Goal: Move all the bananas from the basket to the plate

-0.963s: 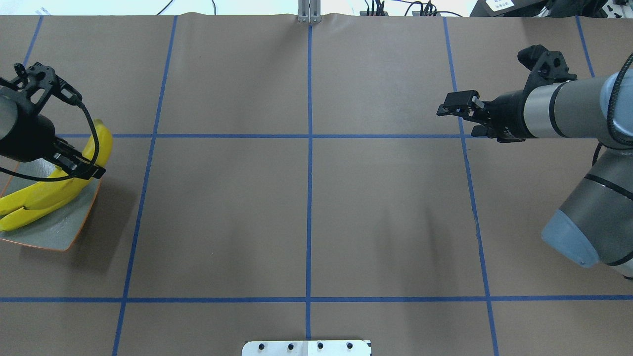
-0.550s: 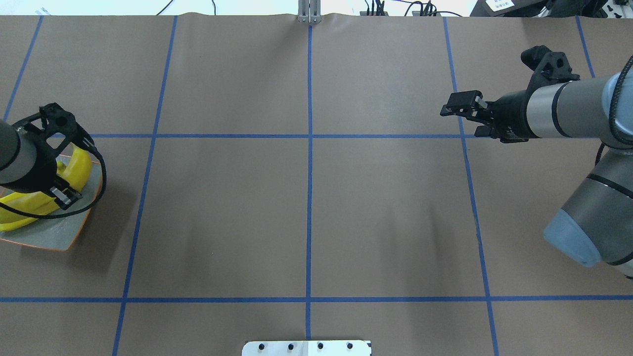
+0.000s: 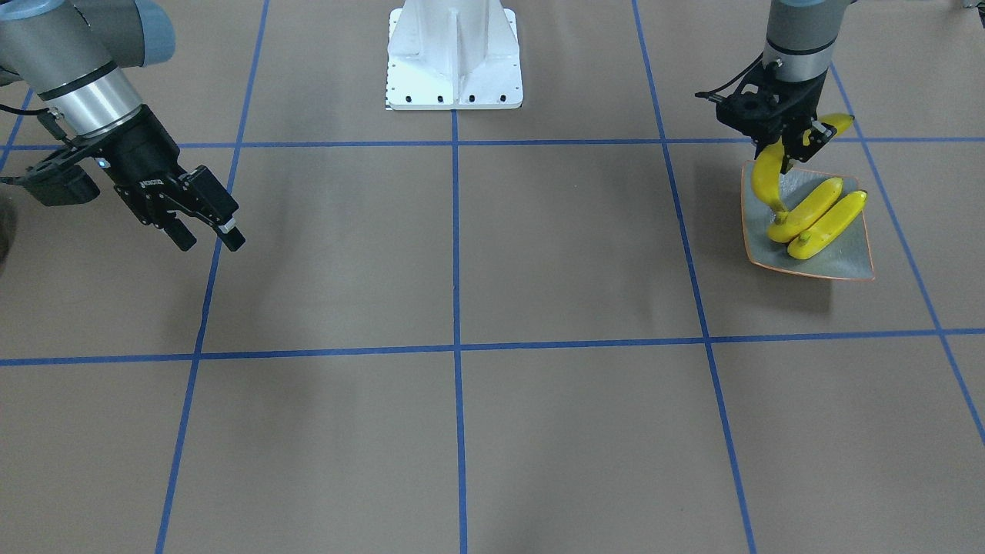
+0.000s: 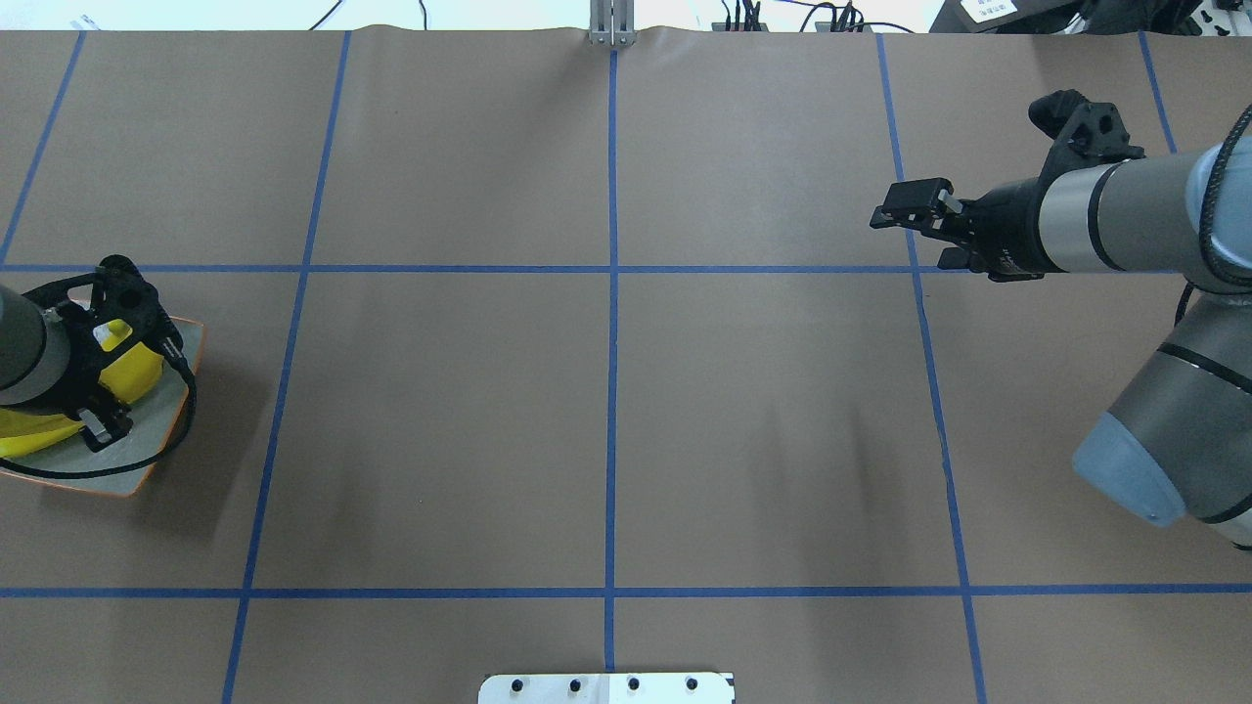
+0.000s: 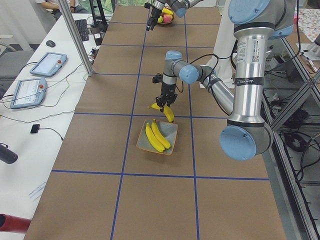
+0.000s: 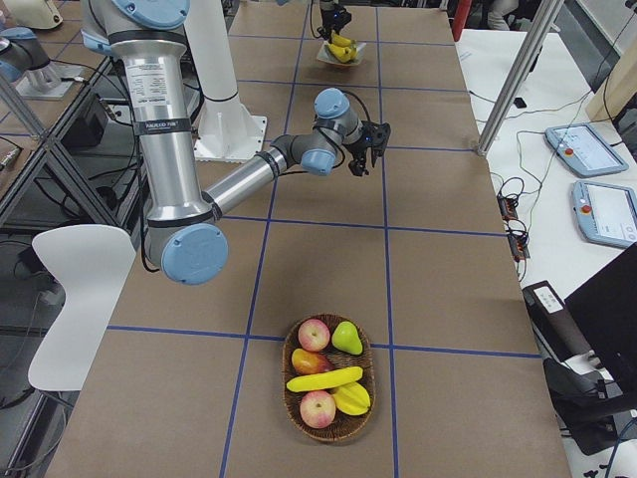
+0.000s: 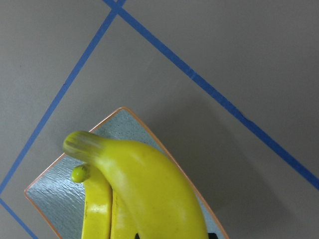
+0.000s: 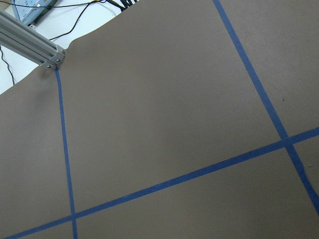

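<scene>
My left gripper (image 3: 786, 152) is shut on a yellow banana (image 3: 766, 183) and holds it tilted just above the back edge of the grey-green plate (image 3: 843, 261). Two more bananas (image 3: 817, 215) lie side by side on that plate. The overhead view shows the left gripper (image 4: 103, 391) over the plate (image 4: 147, 450). The left wrist view shows the held banana (image 7: 149, 184) above the plate (image 7: 50, 199). My right gripper (image 3: 212, 240) is open and empty, above bare table. One banana (image 6: 323, 379) lies in the basket (image 6: 338, 430).
The woven basket also holds apples (image 6: 314, 334) and other fruit, and it stands at the table's end on my right. The white robot base (image 3: 454, 61) stands at the table's middle edge. Blue tape lines (image 4: 611, 391) mark a grid on the brown cover.
My left gripper has carried its banana to the left and toward me, and now stands over the plate. The right arm has barely moved.
</scene>
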{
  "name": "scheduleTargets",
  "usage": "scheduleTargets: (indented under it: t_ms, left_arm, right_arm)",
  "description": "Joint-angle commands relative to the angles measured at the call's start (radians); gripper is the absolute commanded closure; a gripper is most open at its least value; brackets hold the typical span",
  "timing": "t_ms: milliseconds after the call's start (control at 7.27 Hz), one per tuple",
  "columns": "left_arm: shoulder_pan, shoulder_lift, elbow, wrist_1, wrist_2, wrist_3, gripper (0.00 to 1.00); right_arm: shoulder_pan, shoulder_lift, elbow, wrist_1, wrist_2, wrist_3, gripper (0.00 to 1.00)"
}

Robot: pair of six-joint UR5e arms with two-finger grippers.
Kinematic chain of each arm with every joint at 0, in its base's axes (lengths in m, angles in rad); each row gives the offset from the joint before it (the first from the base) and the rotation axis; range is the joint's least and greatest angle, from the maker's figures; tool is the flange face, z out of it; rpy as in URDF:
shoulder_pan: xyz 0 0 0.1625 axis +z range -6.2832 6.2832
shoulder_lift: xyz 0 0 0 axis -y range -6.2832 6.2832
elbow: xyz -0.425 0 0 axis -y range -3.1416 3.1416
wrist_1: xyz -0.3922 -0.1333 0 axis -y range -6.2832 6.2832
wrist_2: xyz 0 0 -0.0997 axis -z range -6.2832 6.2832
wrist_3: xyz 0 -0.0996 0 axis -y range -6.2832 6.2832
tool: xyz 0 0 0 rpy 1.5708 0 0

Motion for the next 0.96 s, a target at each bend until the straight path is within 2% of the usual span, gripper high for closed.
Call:
scheduleTargets:
  t_ms: [0, 275, 413, 550, 825]
  left_arm:
    - [0.002, 0.039, 0.056, -0.082, -0.003, 0.028, 1.0]
    - [0.002, 0.082, 0.087, -0.193, -0.015, -0.018, 1.0]
    - [0.002, 0.102, 0.09, -0.207, -0.031, -0.018, 1.0]
    - [0.002, 0.129, 0.101, -0.284, -0.031, -0.018, 1.0]
    - [0.003, 0.136, 0.119, -0.313, -0.028, -0.011, 1.0]
  right_arm:
    - [-0.002, 0.005, -0.011, 0.0, -0.002, 0.002, 0.0]
    - [-0.002, 0.007, -0.019, 0.0, -0.004, 0.003, 0.0]
    - [-0.004, 0.008, -0.019, 0.0, -0.008, 0.003, 0.0]
    - [-0.004, 0.008, -0.02, 0.0, -0.008, 0.002, 0.0]
    - [-0.004, 0.008, -0.022, 0.0, -0.007, 0.002, 0.0]
